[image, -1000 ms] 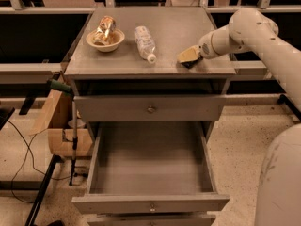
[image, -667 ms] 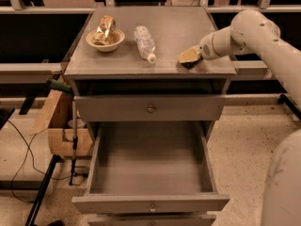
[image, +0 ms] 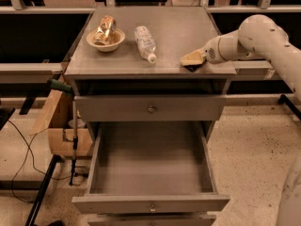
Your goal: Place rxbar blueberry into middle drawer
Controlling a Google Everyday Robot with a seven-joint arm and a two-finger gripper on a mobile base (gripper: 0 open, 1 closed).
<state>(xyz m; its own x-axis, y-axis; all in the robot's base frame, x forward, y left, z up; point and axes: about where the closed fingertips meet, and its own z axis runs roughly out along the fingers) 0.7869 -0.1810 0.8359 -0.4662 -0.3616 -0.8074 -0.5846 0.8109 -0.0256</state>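
My gripper is low over the front right corner of the grey cabinet top, at the end of the white arm reaching in from the right. A small dark flat thing, apparently the rxbar blueberry, shows just beneath the gripper at the tabletop's front edge, mostly hidden by it. The middle drawer is pulled wide open below, its long grey tray bare and its round knob on the front panel.
A clear plastic bottle with a white cap lies at the middle of the top. A bowl holding a shiny gold snack packet stands at the left. The top drawer is shut. Cardboard boxes stand left of the cabinet.
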